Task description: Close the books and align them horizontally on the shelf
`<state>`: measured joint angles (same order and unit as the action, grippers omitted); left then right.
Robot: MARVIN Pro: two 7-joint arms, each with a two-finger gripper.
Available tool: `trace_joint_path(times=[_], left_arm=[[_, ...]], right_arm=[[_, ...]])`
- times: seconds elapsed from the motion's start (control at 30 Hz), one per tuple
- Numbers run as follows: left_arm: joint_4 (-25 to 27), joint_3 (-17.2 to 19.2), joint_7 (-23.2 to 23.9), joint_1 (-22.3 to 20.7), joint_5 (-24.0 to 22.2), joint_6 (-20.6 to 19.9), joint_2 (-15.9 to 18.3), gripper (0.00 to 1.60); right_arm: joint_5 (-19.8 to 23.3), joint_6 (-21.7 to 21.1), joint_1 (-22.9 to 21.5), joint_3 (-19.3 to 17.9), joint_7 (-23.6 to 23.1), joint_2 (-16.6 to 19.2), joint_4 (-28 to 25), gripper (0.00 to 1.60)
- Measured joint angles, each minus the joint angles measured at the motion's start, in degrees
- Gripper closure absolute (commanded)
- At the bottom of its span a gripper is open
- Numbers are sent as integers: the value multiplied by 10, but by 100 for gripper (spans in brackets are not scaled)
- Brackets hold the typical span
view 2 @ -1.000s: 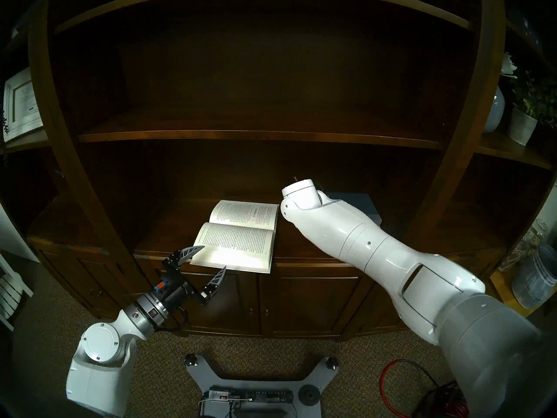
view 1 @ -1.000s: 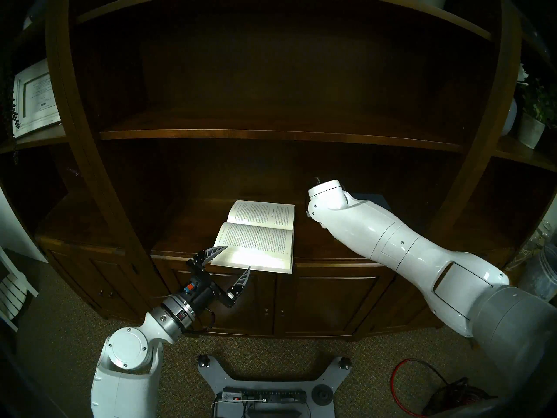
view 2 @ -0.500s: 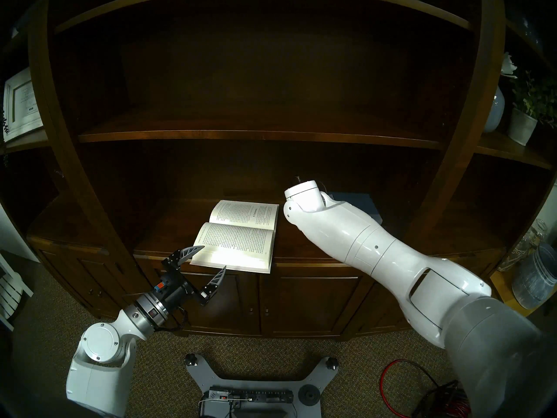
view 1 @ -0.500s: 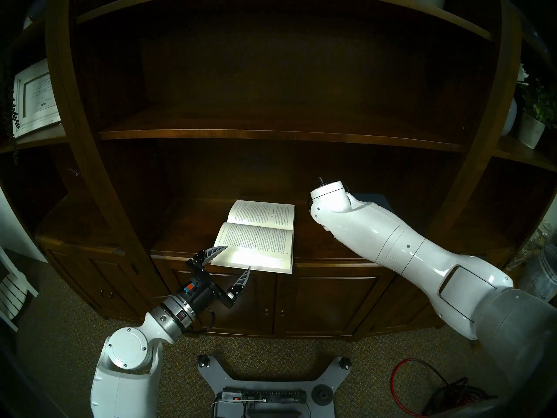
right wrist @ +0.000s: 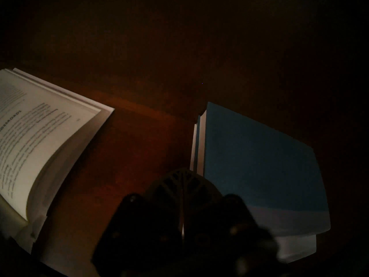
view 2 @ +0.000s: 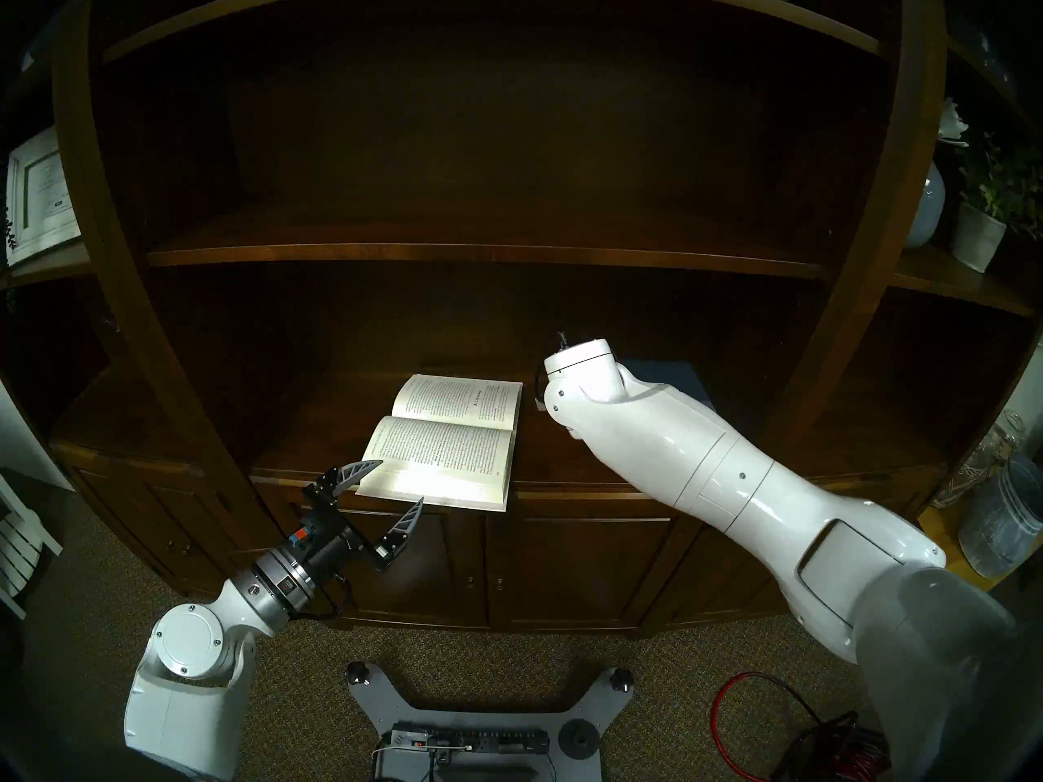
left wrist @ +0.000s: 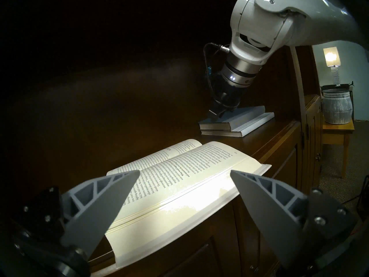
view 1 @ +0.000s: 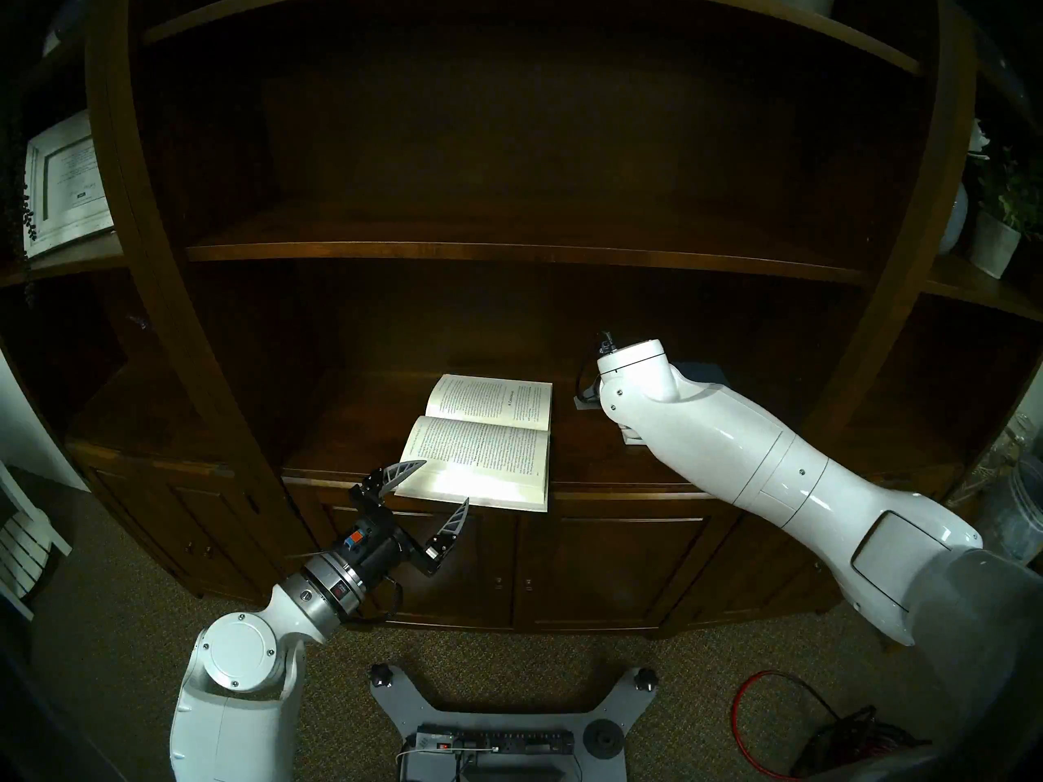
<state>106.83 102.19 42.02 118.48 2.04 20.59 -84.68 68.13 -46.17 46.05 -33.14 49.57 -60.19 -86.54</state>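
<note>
near, at the shelf's [view 1: 621, 484] front edge: left gripper [view 1: 434, 484], jaws spread wide and empty, level before the open book [view 1: 480, 442], whose near page overhangs that edge. this book awaits closing. further in, toward the right end: blue book [right wrist: 259, 160], closed, stacked on a white book [left wrist: 253, 123]. right gripper [right wrist: 182, 182], jaws pressed together and holding nothing, is still moving, just above the stack's left end. right arm [view 1: 762, 459] spans the shelf's right half, hindering any slide of the open book that way. beyond: bare upper shelf board [view 1: 508, 250]; potted plant [view 1: 1002, 239], far right.
</note>
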Motion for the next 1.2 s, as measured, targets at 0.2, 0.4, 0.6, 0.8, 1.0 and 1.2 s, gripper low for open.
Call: trace_joint_path(times=[0.2,0.4,0.6,0.8,1.0,1.2], left_arm=[[-1,0,0,0,0,0,0,0],[-1,0,0,0,0,0,0,0],[-2,0,0,0,0,0,-1,0],[-4,0,0,0,0,0,-1,0],[-6,1,0,0,1,0,-1,0],[-9,1,0,0,1,0,-1,0]], right_arm=[[20,-12,30,-1,5,35,-53,160],[37,-19,56,-3,6,69,-94,160],[54,-21,83,-5,4,107,-146,160],[66,-12,102,-14,-2,145,-199,160],[78,0,124,-22,-18,183,-246,160],[91,11,148,-25,-36,222,-290,0]])
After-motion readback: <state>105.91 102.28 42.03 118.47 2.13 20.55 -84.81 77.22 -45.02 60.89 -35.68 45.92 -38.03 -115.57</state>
